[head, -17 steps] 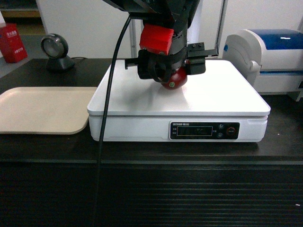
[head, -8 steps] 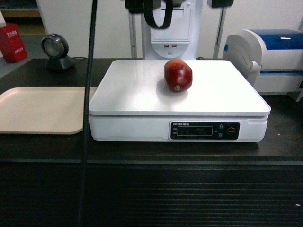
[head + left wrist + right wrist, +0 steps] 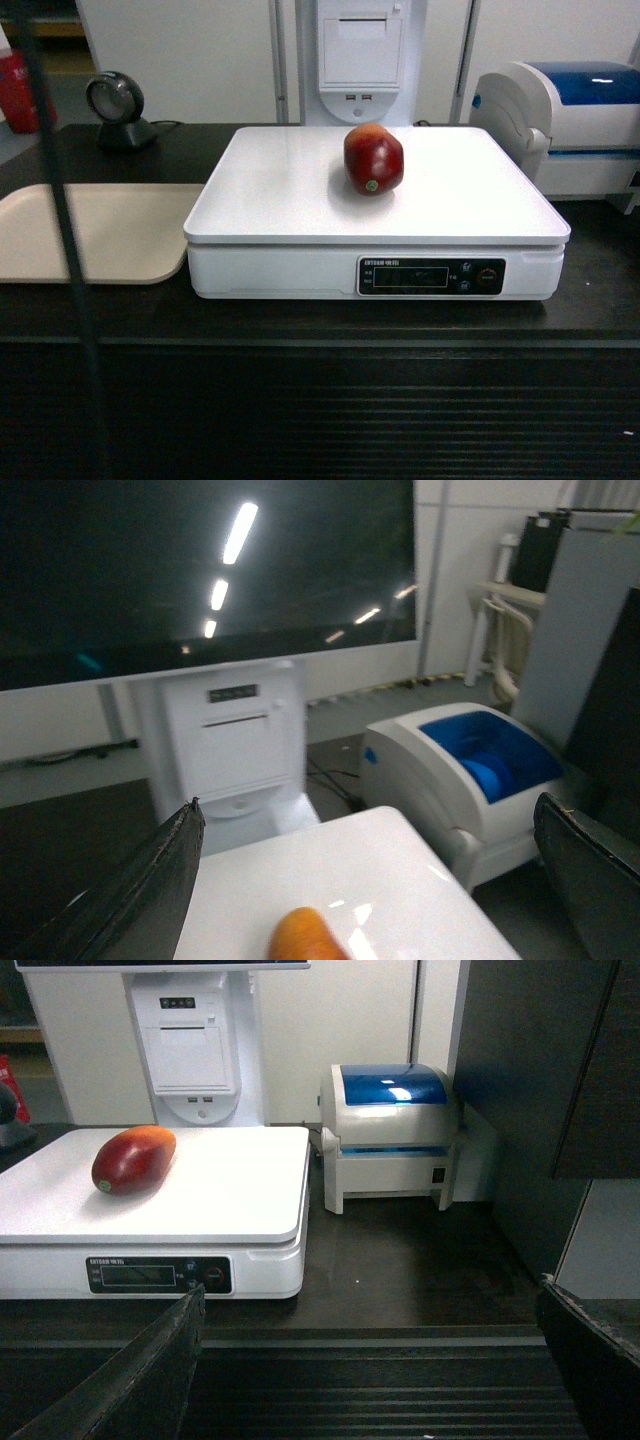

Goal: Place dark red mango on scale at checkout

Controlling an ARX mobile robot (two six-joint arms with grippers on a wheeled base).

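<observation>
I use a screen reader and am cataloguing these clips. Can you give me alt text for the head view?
A dark red mango lies alone on the flat top of a white scale on a dark checkout counter. A beige tray sits to its left, a white-and-blue printer to its right. No gripper shows.

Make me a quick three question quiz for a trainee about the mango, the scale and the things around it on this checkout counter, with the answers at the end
1. True or false: the dark red mango lies on the beige tray.
2. Which item stands right of the scale in the head view: A) barcode scanner B) white-and-blue printer C) red box?
3. Fill in: in its wrist view, the left gripper is ____.

Key
1. False; it rests on the scale's white top, nothing gripping it.
2. B.
3. Open; its fingers stand wide apart above the scale.
</observation>
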